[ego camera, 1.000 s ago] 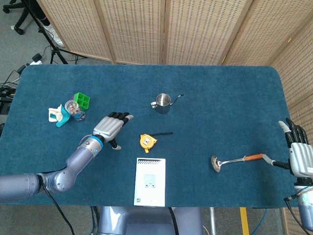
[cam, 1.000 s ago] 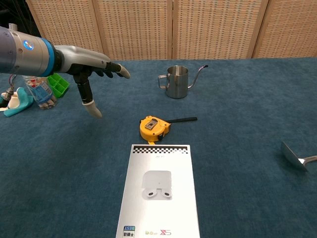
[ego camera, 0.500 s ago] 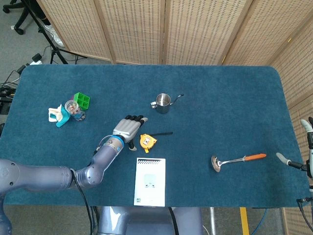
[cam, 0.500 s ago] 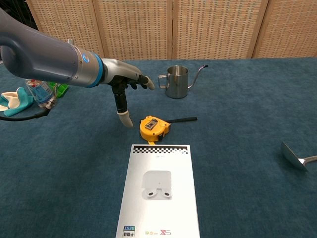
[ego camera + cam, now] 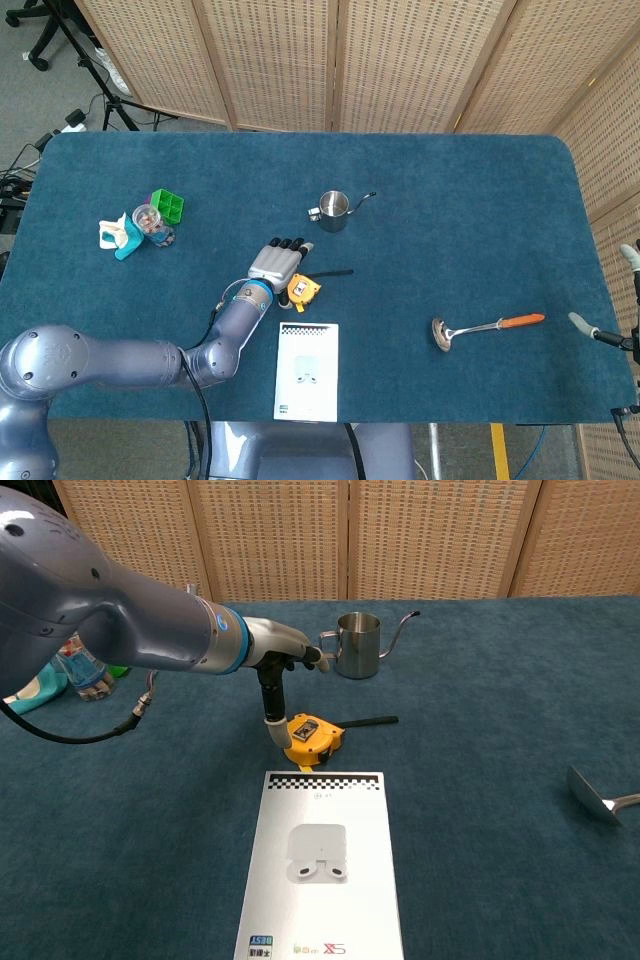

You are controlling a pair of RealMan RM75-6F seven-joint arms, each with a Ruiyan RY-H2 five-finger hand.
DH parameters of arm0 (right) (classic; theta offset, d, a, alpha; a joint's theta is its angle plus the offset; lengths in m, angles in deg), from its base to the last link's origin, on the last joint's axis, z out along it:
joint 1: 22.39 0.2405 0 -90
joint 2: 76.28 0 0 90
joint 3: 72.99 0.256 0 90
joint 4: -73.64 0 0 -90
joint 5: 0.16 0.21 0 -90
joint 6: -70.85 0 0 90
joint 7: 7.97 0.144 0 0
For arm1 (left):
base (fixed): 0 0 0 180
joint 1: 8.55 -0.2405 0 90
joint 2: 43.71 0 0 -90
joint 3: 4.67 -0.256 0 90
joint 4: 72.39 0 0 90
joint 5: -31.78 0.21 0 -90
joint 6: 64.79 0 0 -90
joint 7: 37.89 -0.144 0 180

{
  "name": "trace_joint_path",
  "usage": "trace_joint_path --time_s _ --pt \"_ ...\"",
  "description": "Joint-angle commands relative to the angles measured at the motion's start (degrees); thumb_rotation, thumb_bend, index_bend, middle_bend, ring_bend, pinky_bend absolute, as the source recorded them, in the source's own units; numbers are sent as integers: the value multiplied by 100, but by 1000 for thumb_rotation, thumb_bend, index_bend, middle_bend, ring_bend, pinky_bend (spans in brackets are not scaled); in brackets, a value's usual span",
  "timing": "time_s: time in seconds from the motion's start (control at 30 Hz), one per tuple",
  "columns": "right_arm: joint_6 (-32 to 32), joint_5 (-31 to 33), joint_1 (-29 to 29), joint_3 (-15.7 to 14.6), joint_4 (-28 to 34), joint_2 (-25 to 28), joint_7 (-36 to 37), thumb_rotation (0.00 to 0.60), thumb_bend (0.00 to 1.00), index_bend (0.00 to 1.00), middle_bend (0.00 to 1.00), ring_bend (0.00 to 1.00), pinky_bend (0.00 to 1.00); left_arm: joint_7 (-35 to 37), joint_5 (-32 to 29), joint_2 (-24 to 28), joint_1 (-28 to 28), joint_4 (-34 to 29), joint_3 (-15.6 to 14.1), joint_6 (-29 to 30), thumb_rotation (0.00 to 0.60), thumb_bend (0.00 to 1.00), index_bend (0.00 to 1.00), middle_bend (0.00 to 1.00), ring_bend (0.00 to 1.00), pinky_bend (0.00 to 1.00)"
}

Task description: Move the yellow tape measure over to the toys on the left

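The yellow tape measure (image 5: 304, 289) (image 5: 312, 737) lies on the blue table, its black tape end sticking out to the right. My left hand (image 5: 277, 265) (image 5: 283, 660) hovers at its left side, fingers spread and pointing forward, thumb hanging down beside the case. It holds nothing. The toys (image 5: 140, 226) (image 5: 72, 670), a green block, a clear bottle and a teal and white piece, sit at the far left. Only part of my right hand (image 5: 629, 258) shows at the right edge of the head view.
A steel pitcher (image 5: 333, 210) (image 5: 357, 644) stands behind the tape measure. A white booklet (image 5: 307, 370) (image 5: 322, 864) lies just in front of it. A ladle (image 5: 486, 326) with an orange handle rests at the right.
My left hand has swept right across the table from near the toys to just left of the tape measure. My right hand has withdrawn mostly off the right edge.
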Motion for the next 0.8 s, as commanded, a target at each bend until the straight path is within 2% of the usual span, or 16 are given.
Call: trace_joint_path --time_s 0.03,0.5,0.67,0.8 --pt "-17 -5 -12 16 -4 8 27 600 2 60 0 0 0 -63 -94 -134 46 144 -11 -22 600 35 36 0 0 0" --pt "-52 -39 -103 122 -139 22 327 600 2 60 0 0 0 -336 -258 -808 135 874 52 -3 600 58 130 0 0 0" --pt "-59 -59 -122 154 -154 24 369 600 2 60 0 0 0 -428 -141 -953 106 921 83 219 600 79 212 0 0 5" --pt "-62 -80 -134 171 -162 11 375 600 2 60 0 0 0 -477 1 -1050 45 915 145 417 600 108 298 12 32 46"
